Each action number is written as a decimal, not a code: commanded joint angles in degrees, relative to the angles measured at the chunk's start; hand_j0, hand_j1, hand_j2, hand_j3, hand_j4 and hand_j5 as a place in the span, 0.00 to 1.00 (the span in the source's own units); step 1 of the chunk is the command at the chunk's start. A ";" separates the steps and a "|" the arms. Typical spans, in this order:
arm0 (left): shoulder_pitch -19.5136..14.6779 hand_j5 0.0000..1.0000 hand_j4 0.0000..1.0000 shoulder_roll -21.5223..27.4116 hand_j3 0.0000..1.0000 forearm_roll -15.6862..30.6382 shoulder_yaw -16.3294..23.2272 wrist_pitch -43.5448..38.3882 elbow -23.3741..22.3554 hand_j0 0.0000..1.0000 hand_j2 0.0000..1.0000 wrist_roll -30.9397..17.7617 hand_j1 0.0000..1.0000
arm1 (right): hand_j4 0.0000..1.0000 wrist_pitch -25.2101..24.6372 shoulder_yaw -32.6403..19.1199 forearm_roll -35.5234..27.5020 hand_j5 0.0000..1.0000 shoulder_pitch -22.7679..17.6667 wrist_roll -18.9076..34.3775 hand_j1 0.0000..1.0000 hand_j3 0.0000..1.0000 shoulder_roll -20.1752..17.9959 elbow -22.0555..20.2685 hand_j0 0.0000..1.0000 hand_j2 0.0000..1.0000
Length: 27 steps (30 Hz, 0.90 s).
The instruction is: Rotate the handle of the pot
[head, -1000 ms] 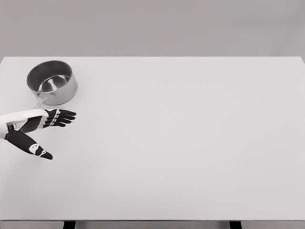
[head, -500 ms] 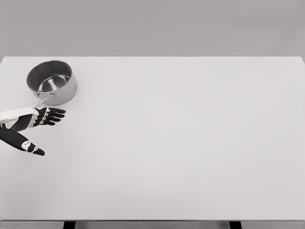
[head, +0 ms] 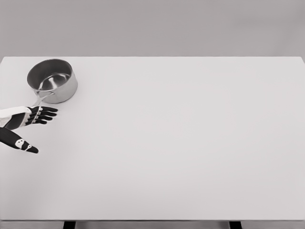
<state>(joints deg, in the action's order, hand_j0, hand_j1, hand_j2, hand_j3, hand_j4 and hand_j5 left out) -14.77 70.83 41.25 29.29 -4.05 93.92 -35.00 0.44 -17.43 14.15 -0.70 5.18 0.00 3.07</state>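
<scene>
Shiny round stainless-steel pot point(head: 52, 80): upright, open-topped, nothing inside; polished inner base reflects light. Stands at the far left part of the white desk point(head: 181, 143), near its back edge. Thin forked metal handle point(head: 42, 98): joined to the near wall, pointing toward the near left, its far end hidden.

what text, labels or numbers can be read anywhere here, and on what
None can be read.
Pot: bare metal, no brand or marking visible.
Left hand: white patches on the black fingers and thumb are only shapes, no letters or digits.
Table: plain, no print.
</scene>
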 commanded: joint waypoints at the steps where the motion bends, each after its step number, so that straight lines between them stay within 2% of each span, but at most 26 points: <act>1: 0.00 1.00 1.00 0.10 1.00 0.15 -0.11 0.00 -0.67 1.00 1.00 0.00 1.00 | 1.00 0.00 0.02 0.00 1.00 0.00 0.01 1.00 1.00 0.00 0.01 1.00 1.00; 27: -0.44 1.00 1.00 0.18 1.00 -6.35 -1.26 0.00 -6.82 1.00 1.00 0.00 1.00 | 1.00 0.00 0.02 0.00 1.00 0.00 0.01 1.00 1.00 0.00 0.01 1.00 1.00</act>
<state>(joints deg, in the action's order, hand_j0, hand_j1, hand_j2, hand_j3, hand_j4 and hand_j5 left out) -15.21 70.87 35.34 28.08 -4.04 87.77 -35.00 0.44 -17.41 14.15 -0.70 5.18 0.00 3.07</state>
